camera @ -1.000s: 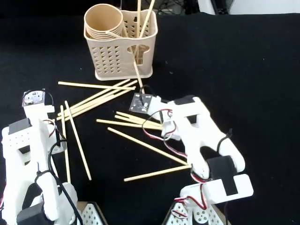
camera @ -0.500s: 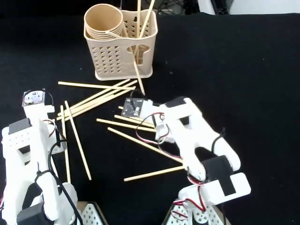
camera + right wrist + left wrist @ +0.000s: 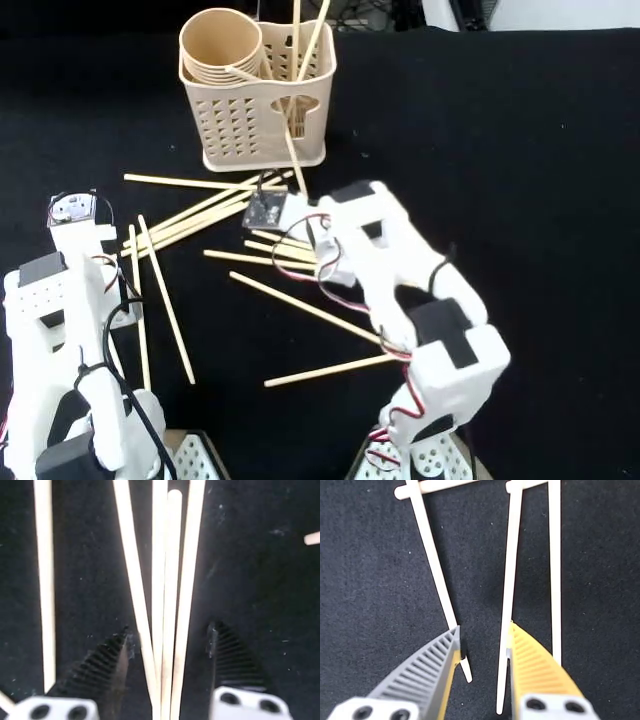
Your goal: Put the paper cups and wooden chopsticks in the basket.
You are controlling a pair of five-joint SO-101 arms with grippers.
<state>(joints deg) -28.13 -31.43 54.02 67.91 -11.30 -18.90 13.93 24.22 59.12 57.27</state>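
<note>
The right jaws stand wide apart over a bunch of chopsticks point(image 3: 165, 555) on the black table point(image 3: 540, 200). About four sticks lie side by side in the gap between the jaws. One more stick lies outside one jaw.

To do this step well, the jaws should go straight down, so one tip lands on each side of the bunch. Then they should close slowly. Four sticks is a lot, and they may roll or fan out, so grabbing fewer may hold better. A grab near the middle of the sticks should stop them tipping. It is hard to tell how high the tips are above the table.

The basket point(image 3: 250, 130) is well ahead of these jaws. The paper cups point(image 3: 220, 45) and some sticks are already in it.

The left jaws are apart too. One stick runs along the inside of one jaw, and another ends at the tip of the other jaw.

Since a second ago, the right arm point(image 3: 385, 260) has swung sideways to bring its jaws over this bunch. The left arm point(image 3: 50, 330) has not moved, and the sticks by the right jaws have shifted a little.
</note>
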